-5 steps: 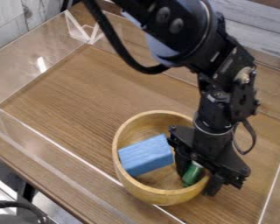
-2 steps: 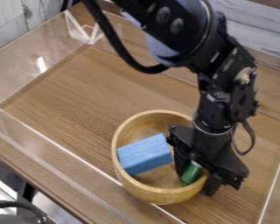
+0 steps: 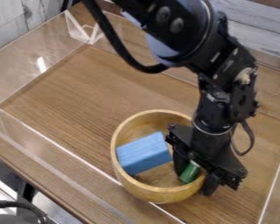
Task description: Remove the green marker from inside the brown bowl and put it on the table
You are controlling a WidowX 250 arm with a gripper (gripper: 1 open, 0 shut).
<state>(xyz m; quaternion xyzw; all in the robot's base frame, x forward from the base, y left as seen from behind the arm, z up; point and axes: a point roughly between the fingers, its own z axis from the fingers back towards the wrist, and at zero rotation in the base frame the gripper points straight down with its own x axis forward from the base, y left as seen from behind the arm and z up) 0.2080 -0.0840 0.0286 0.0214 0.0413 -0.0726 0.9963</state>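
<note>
The brown bowl [image 3: 140,186] sits on the table [image 3: 95,96] near the front edge. Inside it lies a blue block [image 3: 145,156] on the left. My gripper [image 3: 199,170] points straight down into the right side of the bowl, its black fingers on either side of the green marker [image 3: 192,172] and the bowl's right rim. Only a small green end of the marker shows between and below the fingers; the rest is hidden by the hand.
Clear acrylic walls [image 3: 38,61] run along the table's left and far edges. The black arm [image 3: 184,44] reaches in from the top right. Bare wood-grain surface lies left of and behind the bowl.
</note>
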